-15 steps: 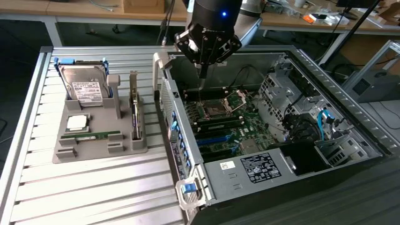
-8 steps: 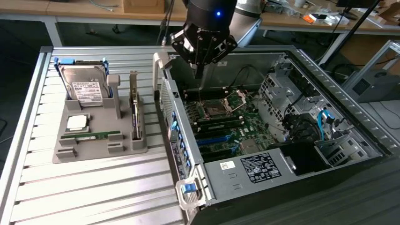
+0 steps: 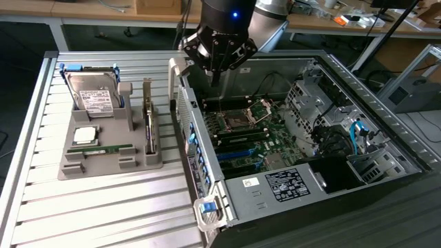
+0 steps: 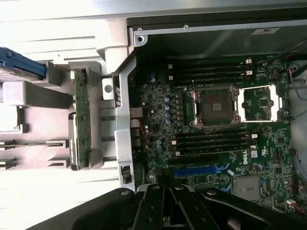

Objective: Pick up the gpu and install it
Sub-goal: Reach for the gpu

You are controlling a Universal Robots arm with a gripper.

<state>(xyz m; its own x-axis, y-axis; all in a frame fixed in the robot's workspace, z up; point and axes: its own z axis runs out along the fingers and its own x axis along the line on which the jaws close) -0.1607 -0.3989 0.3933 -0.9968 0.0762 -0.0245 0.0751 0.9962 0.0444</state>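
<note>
Exterior view: the tool (image 3: 215, 80) hovers clenched and empty over the open computer case (image 3: 386, 155). The gpu (image 3: 147, 121) stands on edge in the grey holder (image 3: 103, 168) on the tabletop (image 3: 103, 217), toward the exterior view's left of the tool, just outside the case wall. Its long axis runs parallel to that wall.

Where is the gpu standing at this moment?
The gpu stands on edge in the gray holder, at the exterior view's left of the open case, between the hard drive and the case wall.
</note>
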